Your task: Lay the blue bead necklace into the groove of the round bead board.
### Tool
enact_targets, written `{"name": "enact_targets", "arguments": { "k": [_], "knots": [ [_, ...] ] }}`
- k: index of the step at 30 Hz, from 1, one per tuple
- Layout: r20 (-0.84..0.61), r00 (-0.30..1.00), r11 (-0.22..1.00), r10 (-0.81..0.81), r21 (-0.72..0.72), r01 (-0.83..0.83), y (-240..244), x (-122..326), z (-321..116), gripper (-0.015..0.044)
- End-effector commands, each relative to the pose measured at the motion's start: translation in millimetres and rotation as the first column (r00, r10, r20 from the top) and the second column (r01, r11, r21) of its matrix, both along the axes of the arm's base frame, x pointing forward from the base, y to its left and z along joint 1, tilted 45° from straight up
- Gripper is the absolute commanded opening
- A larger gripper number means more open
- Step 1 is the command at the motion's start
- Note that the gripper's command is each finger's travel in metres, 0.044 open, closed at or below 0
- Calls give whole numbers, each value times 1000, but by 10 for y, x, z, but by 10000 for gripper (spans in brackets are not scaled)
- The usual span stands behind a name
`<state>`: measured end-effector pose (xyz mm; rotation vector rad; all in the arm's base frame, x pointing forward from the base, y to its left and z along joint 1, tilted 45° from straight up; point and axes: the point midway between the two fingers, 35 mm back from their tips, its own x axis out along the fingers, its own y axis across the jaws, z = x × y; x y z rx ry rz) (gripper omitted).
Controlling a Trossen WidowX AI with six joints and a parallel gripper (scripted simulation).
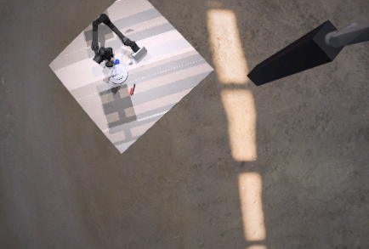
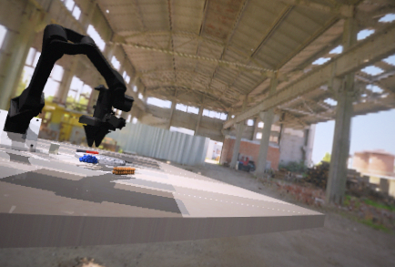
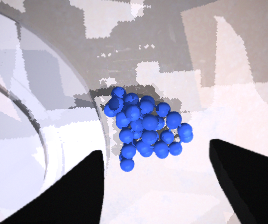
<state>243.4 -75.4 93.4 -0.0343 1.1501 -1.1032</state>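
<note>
The blue bead necklace (image 1: 116, 61) (image 2: 88, 159) (image 3: 150, 122) lies bunched in a compact heap on the table, just outside the round bead board. The white round board (image 1: 123, 81) (image 3: 80, 135) is at the left in the wrist view, its rim close to the heap. My gripper (image 2: 94, 145) (image 3: 156, 153) is open and empty above the necklace. In the wrist view the heap shows between and ahead of the two black fingertips. The arm partly covers the area beside the board in the top view.
A red and black pen-like object (image 1: 133, 89) (image 2: 88, 151) lies beyond the board. An orange ribbed or beaded object (image 2: 124, 170) lies nearer the exterior camera. A grey box-like object (image 1: 139, 53) stands near the necklace. The table (image 1: 170, 70) (image 2: 255, 211) has patchy shadows.
</note>
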Motion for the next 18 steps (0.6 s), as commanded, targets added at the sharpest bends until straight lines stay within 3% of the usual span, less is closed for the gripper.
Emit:
{"name": "enact_targets", "arguments": {
  "k": [1, 18],
  "knots": [
    [31, 999, 1000, -28, -5, 28, -7, 1, 15, 250],
    [31, 999, 1000, -28, -2, 28, -130, 6, -114, 250]
  ]
}}
